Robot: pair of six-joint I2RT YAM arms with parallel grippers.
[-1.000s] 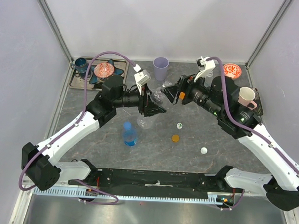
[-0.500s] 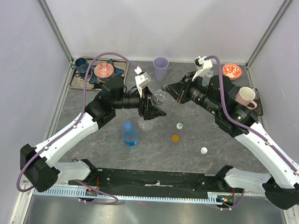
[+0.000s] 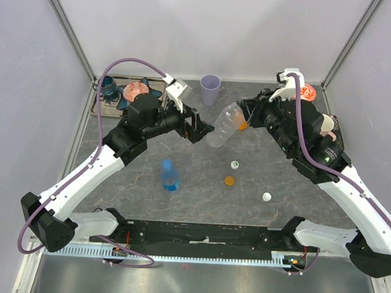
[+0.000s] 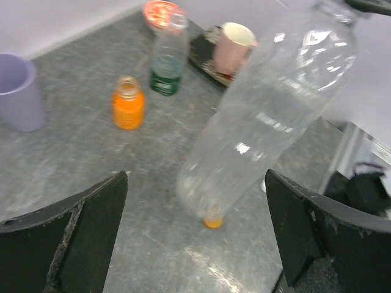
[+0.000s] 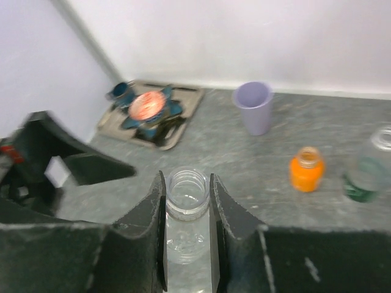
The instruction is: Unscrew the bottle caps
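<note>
Left gripper (image 3: pixel 201 126) backs off as right gripper (image 5: pixel 187 183) carries the clear bottle (image 3: pixel 224 125) rightward

Since half a second ago the left arm has drawn back to the left. Its jaws are spread wide and hold nothing, just clear of the bottle's base. The right gripper is clamped on the neck below the uncapped mouth, and the bottle hangs tilted over the desk (image 3: pixel 200 198). Near it stand the orange bottle (image 5: pixel 306 170) and the green-label bottle (image 5: pixel 368 168), both capless. Loose on the desk lie the white-and-green cap (image 3: pixel 234 164), orange cap (image 3: pixel 229 181) and white cap (image 3: pixel 266 197), with the blue bottle (image 3: pixel 170 176) upright to their left.
</note>
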